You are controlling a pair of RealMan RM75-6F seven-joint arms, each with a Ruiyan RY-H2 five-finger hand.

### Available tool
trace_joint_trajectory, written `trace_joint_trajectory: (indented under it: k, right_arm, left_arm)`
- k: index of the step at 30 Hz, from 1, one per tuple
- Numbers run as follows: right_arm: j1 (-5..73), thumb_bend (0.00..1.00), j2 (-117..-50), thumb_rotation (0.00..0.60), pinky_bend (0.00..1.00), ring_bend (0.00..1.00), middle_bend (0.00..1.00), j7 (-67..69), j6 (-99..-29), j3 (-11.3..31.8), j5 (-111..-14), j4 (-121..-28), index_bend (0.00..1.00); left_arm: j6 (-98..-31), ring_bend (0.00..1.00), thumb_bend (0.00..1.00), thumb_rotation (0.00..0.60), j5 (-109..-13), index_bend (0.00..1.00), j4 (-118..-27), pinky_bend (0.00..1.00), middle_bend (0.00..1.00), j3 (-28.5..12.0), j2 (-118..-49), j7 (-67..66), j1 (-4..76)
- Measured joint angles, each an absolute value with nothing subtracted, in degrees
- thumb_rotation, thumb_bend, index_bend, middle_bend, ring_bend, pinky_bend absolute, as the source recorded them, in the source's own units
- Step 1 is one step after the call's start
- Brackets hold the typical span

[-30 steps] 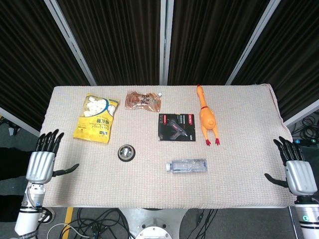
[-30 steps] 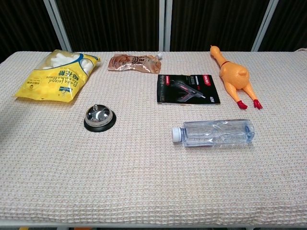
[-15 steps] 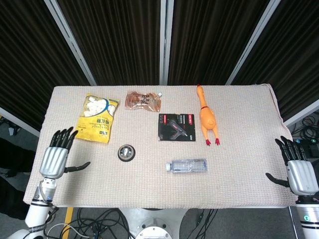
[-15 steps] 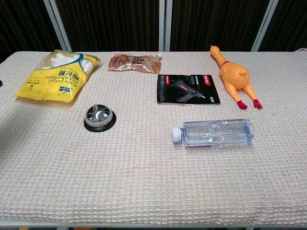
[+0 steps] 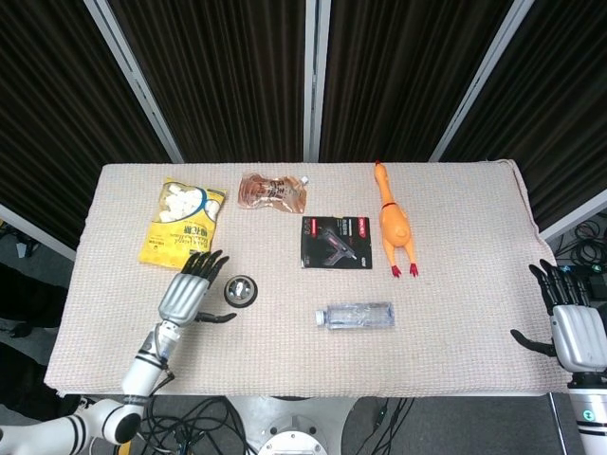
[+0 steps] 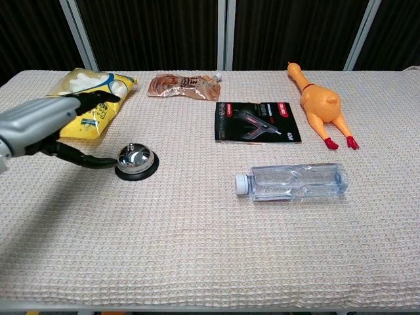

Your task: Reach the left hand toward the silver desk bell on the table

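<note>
1. Silver and domed, the desk bell [image 5: 241,290] sits on a dark round base. From the head view we find it on the beige woven table cover [image 5: 455,351], left of centre, below the yellow snack bag [image 5: 183,224] and to the left of the clear water bottle [image 5: 355,316].
2. In that same view our left hand [image 5: 190,294] is just beside the bell on its left. Its fingers are spread and straight, pointing up toward the snack bag, and the thumb reaches out below the bell. It holds nothing. We cannot tell from here whether the thumb touches the base.
3. Our right hand [image 5: 572,327] shows at the table's far right edge, fingers apart and empty, well away from everything.
4. From the chest view the bell [image 6: 136,159] shows a shiny dome with a small button on top, resting in front of the snack bag [image 6: 85,105].
5. Here the left hand [image 6: 46,125] comes in from the left edge, open. Its dark thumb tip lies against or right at the bell's base, while the fingers extend over the snack bag.
</note>
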State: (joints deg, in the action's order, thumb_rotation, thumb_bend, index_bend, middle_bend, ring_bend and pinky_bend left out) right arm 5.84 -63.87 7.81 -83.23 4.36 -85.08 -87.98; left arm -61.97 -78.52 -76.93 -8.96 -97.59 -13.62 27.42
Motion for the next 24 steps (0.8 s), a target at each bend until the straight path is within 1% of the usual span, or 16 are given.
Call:
trace_joint_trajectory:
  k: [3,5,9,10,11,13,14,16,24]
  right_arm:
    - [5.84,0.00,-63.83,0.600,0.00,0.00,0.00,7.64,-83.16,4.48,-84.86,-87.98,0.00]
    - [5.82,0.00,-63.68,0.600,0.00,0.00,0.00,7.52,-83.24,4.54,-84.83,-88.09,0.00]
    - [5.75,0.00,-63.56,0.600,0.00,0.00,0.00,7.49,-83.25,4.62,-84.64,-88.12,0.00]
    - [5.76,0.00,-63.58,0.600,0.00,0.00,0.00,7.54,-83.15,4.63,-84.57,-88.05,0.00]
    - [5.79,0.00,-63.65,0.600,0.00,0.00,0.00,7.64,-82.99,4.62,-84.52,-87.96,0.00]
    - [5.89,0.00,-63.86,0.600,0.00,0.00,0.00,7.76,-82.69,4.55,-84.53,-87.75,0.00]
    - [5.95,0.00,-63.97,0.600,0.00,0.00,0.00,7.79,-82.56,4.51,-84.55,-87.64,0.00]
    - [6.07,0.00,-64.16,0.600,0.00,0.00,0.00,7.81,-82.33,4.45,-84.59,-87.43,0.00]
    - [6.09,0.00,-64.15,0.600,0.00,0.00,0.00,8.11,-82.13,4.62,-84.19,-86.89,0.00]
  left_arm:
    - [-60.91,0.00,0.00,0.406,-77.80,0.04,-74.01,0.00,0.00,-9.55,-101.34,-13.35,29.28]
    - [-60.71,0.00,0.00,0.406,-77.55,0.04,-71.74,0.00,0.00,-9.91,-103.62,-12.91,30.25]
    - [-60.81,0.00,0.00,0.362,-77.49,0.04,-67.47,0.00,0.00,-10.34,-106.76,-11.01,31.53]
    - [-60.81,0.00,0.00,0.338,-77.45,0.04,-66.35,0.00,0.00,-10.41,-107.46,-10.16,31.83]
    - [-60.80,0.00,0.00,0.307,-77.41,0.04,-65.62,0.00,0.00,-10.46,-107.92,-9.52,32.02]
    - [-60.83,0.00,0.00,0.217,-77.40,0.04,-64.76,0.00,0.00,-10.56,-108.59,-7.90,32.30]
    - [-60.88,0.00,0.00,0.191,-77.49,0.04,-64.59,0.00,0.00,-10.57,-108.79,-7.02,32.39]
    - [-61.06,0.00,0.00,0.172,-77.85,0.04,-63.73,0.00,0.00,-10.47,-109.42,-4.88,32.62]
    - [-63.05,0.00,0.00,0.156,-78.64,0.04,-59.74,0.00,0.00,-9.26,-114.02,-3.58,32.61]
